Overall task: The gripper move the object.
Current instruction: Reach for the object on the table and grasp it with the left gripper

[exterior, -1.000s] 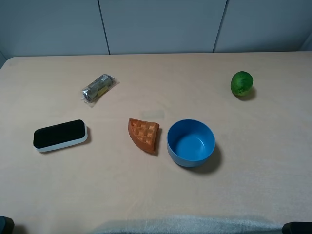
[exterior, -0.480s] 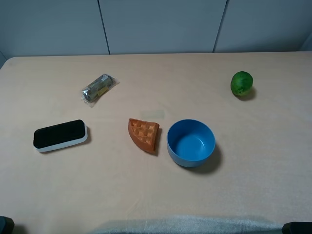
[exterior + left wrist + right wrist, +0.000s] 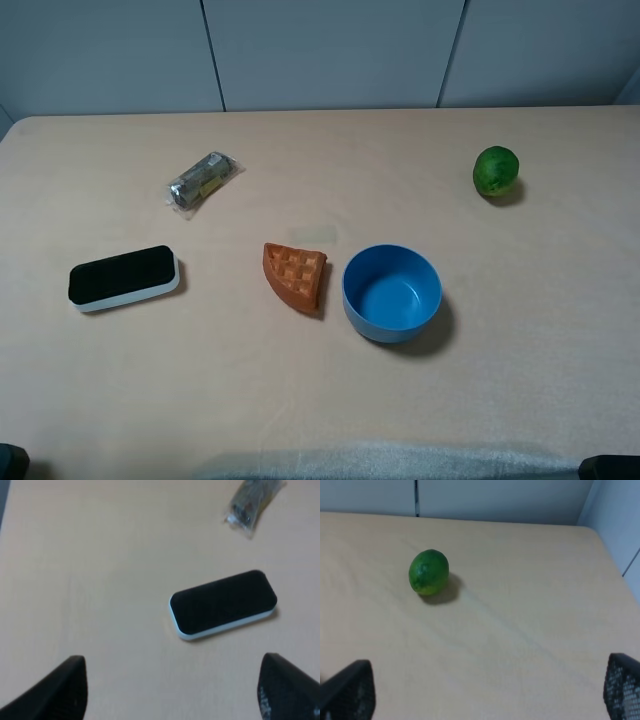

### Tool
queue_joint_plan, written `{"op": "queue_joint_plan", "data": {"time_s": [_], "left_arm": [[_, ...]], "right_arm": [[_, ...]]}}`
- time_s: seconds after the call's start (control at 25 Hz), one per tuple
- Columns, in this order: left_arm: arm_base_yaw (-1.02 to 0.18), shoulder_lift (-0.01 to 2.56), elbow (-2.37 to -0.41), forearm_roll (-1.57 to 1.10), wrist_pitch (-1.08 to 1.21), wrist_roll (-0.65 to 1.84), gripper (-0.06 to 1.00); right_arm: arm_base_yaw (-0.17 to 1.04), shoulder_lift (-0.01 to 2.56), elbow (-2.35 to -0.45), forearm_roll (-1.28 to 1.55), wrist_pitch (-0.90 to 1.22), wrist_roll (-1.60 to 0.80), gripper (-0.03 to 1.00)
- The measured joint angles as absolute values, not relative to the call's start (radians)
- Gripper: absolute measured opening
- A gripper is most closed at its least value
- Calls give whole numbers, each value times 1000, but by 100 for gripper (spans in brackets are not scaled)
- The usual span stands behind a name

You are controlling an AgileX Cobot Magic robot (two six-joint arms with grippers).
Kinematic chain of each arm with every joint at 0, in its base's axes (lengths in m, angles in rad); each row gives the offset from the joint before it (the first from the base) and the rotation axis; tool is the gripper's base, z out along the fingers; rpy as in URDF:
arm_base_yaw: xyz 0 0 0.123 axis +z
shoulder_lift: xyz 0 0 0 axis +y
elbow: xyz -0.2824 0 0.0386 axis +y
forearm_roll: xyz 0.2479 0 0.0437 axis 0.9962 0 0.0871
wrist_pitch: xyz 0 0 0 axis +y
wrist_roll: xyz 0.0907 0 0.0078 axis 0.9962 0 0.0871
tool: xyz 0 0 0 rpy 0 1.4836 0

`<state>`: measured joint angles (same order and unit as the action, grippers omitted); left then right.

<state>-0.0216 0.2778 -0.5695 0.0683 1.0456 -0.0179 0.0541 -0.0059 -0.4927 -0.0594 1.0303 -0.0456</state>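
The object, a small crinkly clear-plastic packet (image 3: 204,182) with grey-green and yellowish contents, lies on the table at the back left. It also shows in the left wrist view (image 3: 252,497), beyond the eraser. My left gripper (image 3: 172,682) is open and empty, well short of the eraser and far from the packet. It does not show in the exterior high view. My right gripper (image 3: 489,680) is open and empty at the front right (image 3: 610,467), far from the packet.
A black-and-white eraser (image 3: 124,277) lies at the left, in front of the packet. An orange waffle wedge (image 3: 296,276) and a blue bowl (image 3: 392,292) sit mid-table. A green lime (image 3: 496,171) sits at the back right. A white cloth (image 3: 380,462) lies at the front edge.
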Motion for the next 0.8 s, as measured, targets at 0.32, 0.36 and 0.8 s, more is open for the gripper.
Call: {"op": "queue_joint_plan", "data": {"time_s": [0.32,0.36,0.8], "left_arm": [[-22,671,-737,67,1032,-18,77],[-22,721,-759,67,1024,-17,77],[-22,1179,-987,67,897,57,77]], "right_arm": [[54,-6,-493,-59,1030,-46,69],[54,-6,-493,-59,1030,-46,69],[54,-6,-493,-59,1030,-46,69]]}}
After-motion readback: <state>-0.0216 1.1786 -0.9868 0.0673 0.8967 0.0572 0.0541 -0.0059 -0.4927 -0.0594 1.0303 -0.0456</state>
